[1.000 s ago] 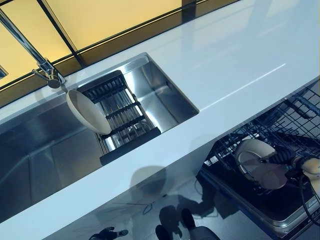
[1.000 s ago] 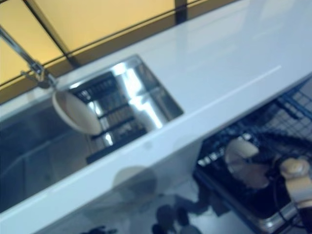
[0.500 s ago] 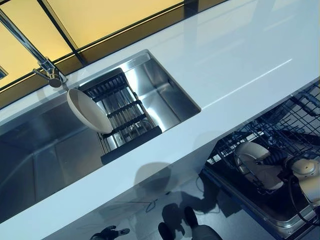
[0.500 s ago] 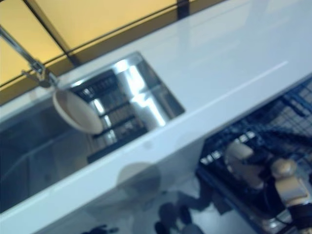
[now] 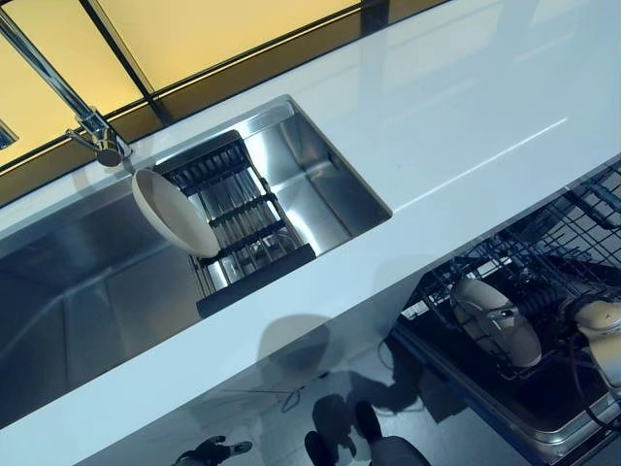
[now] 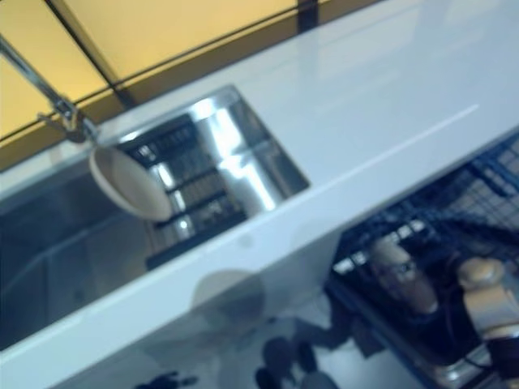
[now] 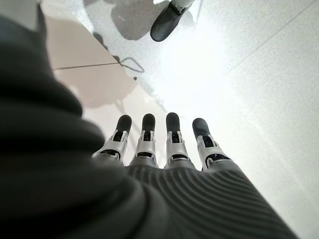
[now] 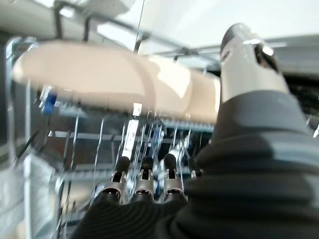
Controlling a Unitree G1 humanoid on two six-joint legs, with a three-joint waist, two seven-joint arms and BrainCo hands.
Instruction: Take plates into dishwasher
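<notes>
One cream plate (image 5: 175, 212) leans on edge against the dark drying rack (image 5: 243, 218) in the steel sink (image 5: 78, 291). A second cream plate (image 5: 495, 320) stands tilted among the wires of the open dishwasher's lower rack (image 5: 572, 243) at the lower right. My right hand (image 8: 144, 186) has let go of this plate (image 8: 109, 72): its fingers and thumb (image 8: 246, 64) are spread open close to it. My left hand (image 7: 169, 144) hangs low over the floor with straight fingers and holds nothing; it also shows at the bottom edge of the left eye view (image 5: 209, 452).
A white counter (image 5: 466, 126) runs between the sink and the dishwasher. A chrome faucet (image 5: 58, 83) rises at the sink's far left. The dishwasher rack's upright wire tines crowd round the plate.
The plate in the dishwasher rack has tipped a little more upright between the wires, and my right hand has let go of it. The sink plate has not moved.
</notes>
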